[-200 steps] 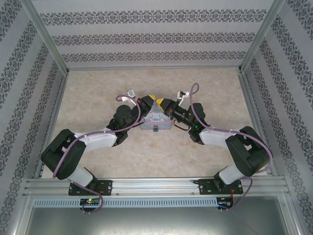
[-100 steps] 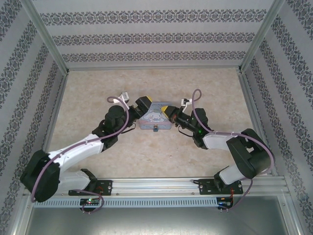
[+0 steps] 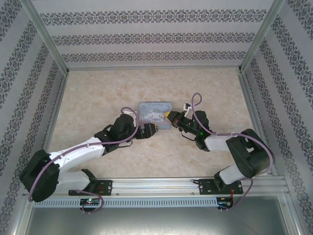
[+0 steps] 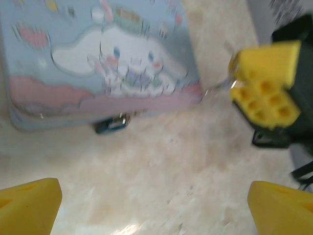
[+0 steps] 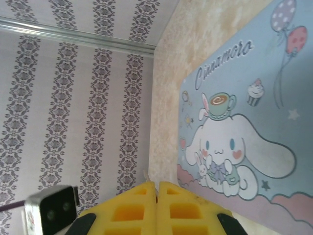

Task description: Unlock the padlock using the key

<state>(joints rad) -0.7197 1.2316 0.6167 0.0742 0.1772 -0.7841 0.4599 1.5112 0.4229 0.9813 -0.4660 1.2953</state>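
The pastel-blue cartoon tin (image 3: 155, 111) lies flat with its lid up. A tiny bluish padlock (image 4: 112, 125) hangs at the tin's near edge, blurred in the left wrist view. My left gripper (image 3: 150, 129) hovers just in front of that edge; its yellow fingers (image 4: 29, 205) stand wide open (image 4: 156, 213) over bare table. My right gripper (image 3: 169, 117) is at the tin's right corner, shut (image 5: 156, 188) on the key (image 5: 145, 175), a thin metal sliver poking out between the pads. The key (image 4: 217, 86) also sticks out toward the tin (image 4: 98, 58) from the right gripper (image 4: 237, 81).
The tabletop (image 3: 98, 93) is beige and marbled, boxed in by patterned walls (image 3: 156, 36) and aluminium posts. A metal rail (image 3: 156, 185) carrying both arm bases runs along the near edge.
The left gripper has left the tin's left side and swung down to its near edge. The tin, earlier beneath both grippers, still lies flat. The right gripper shifted slightly nearer.
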